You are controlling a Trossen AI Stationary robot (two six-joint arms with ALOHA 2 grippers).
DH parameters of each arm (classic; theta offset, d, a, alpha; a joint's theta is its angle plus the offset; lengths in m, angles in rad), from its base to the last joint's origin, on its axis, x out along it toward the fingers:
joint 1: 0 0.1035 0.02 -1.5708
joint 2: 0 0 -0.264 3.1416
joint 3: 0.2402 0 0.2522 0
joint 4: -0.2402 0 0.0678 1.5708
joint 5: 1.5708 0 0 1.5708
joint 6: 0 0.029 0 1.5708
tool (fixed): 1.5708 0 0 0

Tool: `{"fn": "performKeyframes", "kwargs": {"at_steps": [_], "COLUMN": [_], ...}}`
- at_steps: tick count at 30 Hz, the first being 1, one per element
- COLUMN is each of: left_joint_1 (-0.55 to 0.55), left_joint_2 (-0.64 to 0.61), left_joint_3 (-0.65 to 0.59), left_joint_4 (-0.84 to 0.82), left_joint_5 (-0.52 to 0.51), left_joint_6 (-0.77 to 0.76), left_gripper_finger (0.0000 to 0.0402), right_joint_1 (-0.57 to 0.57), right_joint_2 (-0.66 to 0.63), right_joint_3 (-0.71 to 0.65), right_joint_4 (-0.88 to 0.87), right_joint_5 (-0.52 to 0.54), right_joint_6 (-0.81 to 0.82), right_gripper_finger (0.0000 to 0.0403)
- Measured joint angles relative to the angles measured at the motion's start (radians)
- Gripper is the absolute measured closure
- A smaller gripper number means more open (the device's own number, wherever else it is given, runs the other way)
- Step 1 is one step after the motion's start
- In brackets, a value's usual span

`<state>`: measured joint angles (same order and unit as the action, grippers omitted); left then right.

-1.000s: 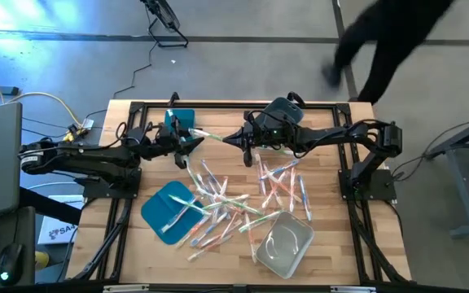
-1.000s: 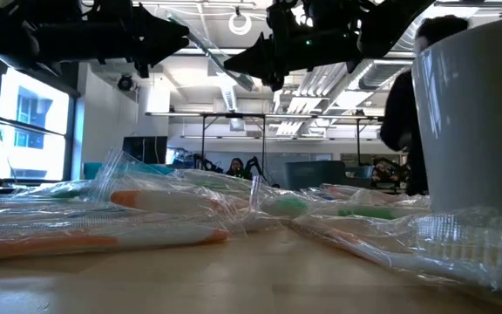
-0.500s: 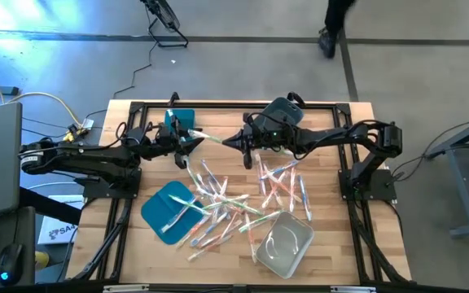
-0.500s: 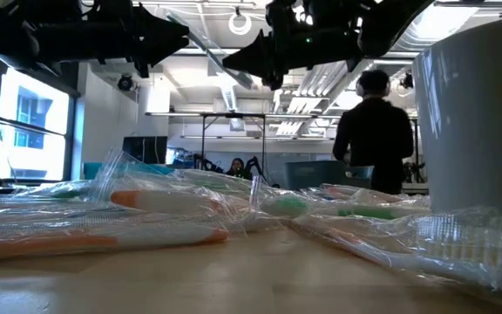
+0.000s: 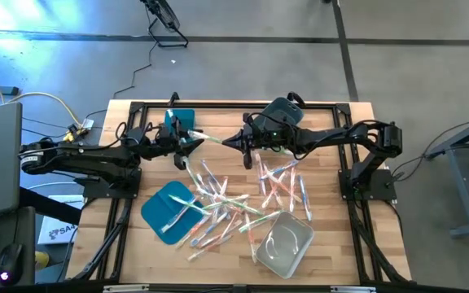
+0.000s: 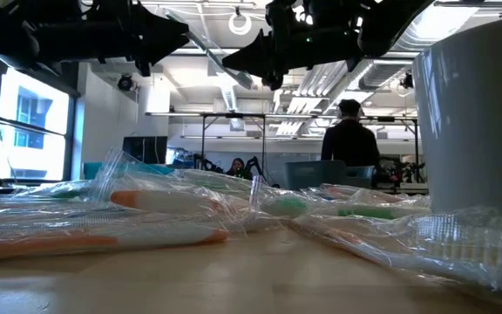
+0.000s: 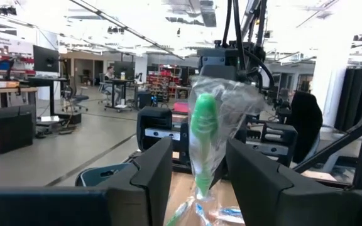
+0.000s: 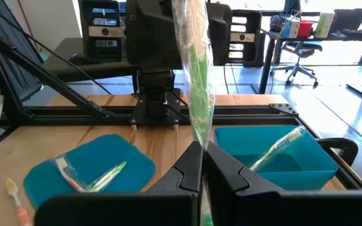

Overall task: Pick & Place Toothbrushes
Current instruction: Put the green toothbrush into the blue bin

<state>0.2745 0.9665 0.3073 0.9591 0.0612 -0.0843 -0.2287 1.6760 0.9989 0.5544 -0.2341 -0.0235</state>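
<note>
A green toothbrush (image 5: 210, 135) in a clear wrapper hangs in the air between my two grippers, over the table's far part. My right gripper (image 5: 230, 141) is shut on one end of it. My left gripper (image 7: 197, 169) stands open, one finger on either side of the wrapper's other end (image 7: 203, 135); whether a finger touches it, I cannot tell. Many more wrapped toothbrushes (image 5: 234, 199) lie in a loose heap on the table's middle. A teal bin (image 8: 281, 160) under my left gripper holds one toothbrush. My right gripper pinches the wrapper's end (image 8: 200, 139) between its two shut fingers. The fingers come nearly level from the table's right and lie along the toothbrush. The toothbrush sticks out past the fingertips toward my left gripper, lifted clear of the table.
A flat teal lid (image 5: 168, 210) with a toothbrush on it lies near left. A clear bin (image 5: 286, 242) stands near right, and a dark bin (image 5: 282, 109) sits at the far edge under my right arm. A person (image 6: 349, 139) stands in the room beyond.
Both arms and the held toothbrush have kept still. A person beyond the table's far edge has walked away into the room.
</note>
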Motion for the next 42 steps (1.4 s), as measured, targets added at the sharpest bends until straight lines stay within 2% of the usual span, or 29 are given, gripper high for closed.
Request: {"fn": "performKeyframes", "kwargs": {"at_steps": [14, 32, 36, 42], "left_joint_1": [0.000, 0.000, 0.000, 0.000], "left_joint_2": [0.000, 0.000, 0.000, 0.000], "left_joint_3": [0.000, 0.000, 0.000, 0.000], "left_joint_4": [0.026, 0.025, 0.026, 0.027], "left_joint_5": [0.004, 0.016, 0.016, 0.016], "left_joint_6": [0.000, 0.000, 0.000, 0.000], "left_gripper_finger": [0.0344, 0.0345, 0.0345, 0.0345], "right_joint_1": [0.000, 0.000, 0.001, 0.001], "right_joint_2": [0.000, 0.000, 0.000, -0.005], "right_joint_3": [0.000, 0.001, 0.001, 0.000], "right_joint_4": [-0.007, -0.022, -0.022, -0.023], "right_joint_5": [0.002, -0.003, -0.003, -0.004], "right_joint_6": [0.000, -0.002, -0.003, 0.000], "right_gripper_finger": [0.0399, 0.0398, 0.0378, 0.0302]}}
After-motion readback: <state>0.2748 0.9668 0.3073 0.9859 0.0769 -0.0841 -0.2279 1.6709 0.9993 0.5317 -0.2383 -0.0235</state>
